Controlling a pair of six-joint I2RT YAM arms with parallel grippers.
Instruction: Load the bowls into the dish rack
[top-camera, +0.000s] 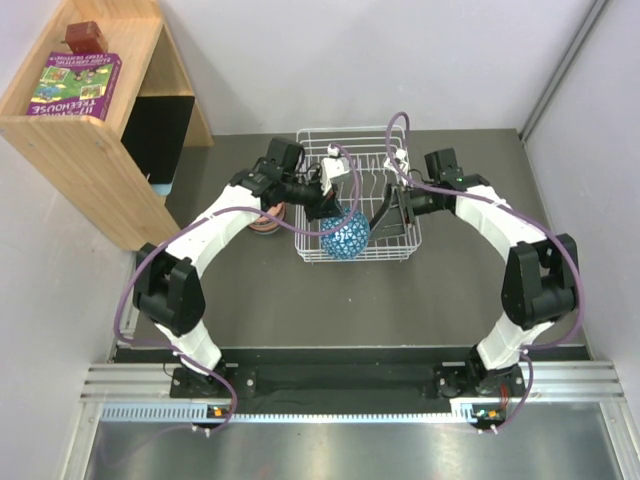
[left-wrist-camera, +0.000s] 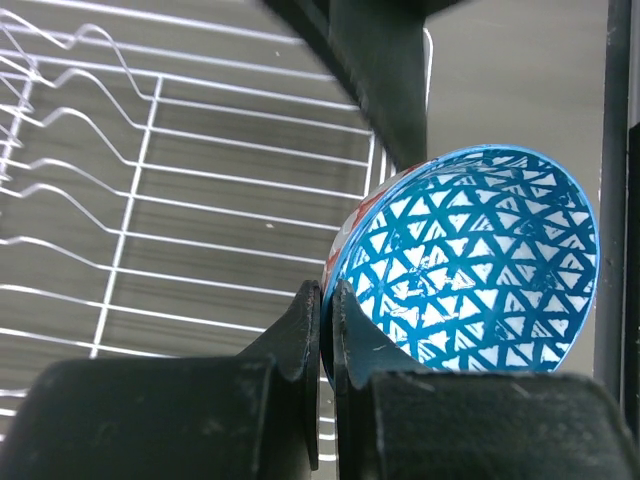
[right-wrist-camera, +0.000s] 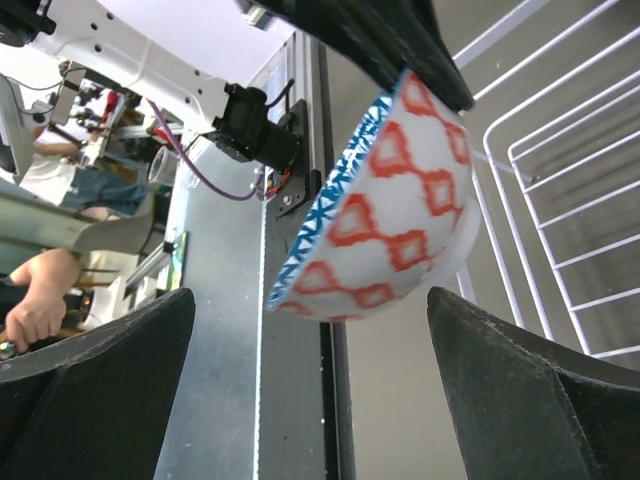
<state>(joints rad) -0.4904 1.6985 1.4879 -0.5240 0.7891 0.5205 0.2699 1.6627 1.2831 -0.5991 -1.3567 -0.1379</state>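
The left gripper (left-wrist-camera: 325, 300) pinches the rim of the red-and-white bowl (left-wrist-camera: 470, 270), blue inside, tipped over the near left corner of the dish rack (top-camera: 380, 258). The right gripper (right-wrist-camera: 308, 292) gapes wide open just beside it. More bowls (top-camera: 267, 222) sit left of the rack, under the left arm (top-camera: 215, 225). A wooden shelf (top-camera: 90, 140) stands farther back.

the dish rack (top-camera: 366, 143) sits on the table (top-camera: 300, 300), toward its far side; a bowl (top-camera: 346, 236) hangs over its near left corner; other bowls (top-camera: 266, 224) lie just left of it; a shelf (top-camera: 90, 150) stands far left
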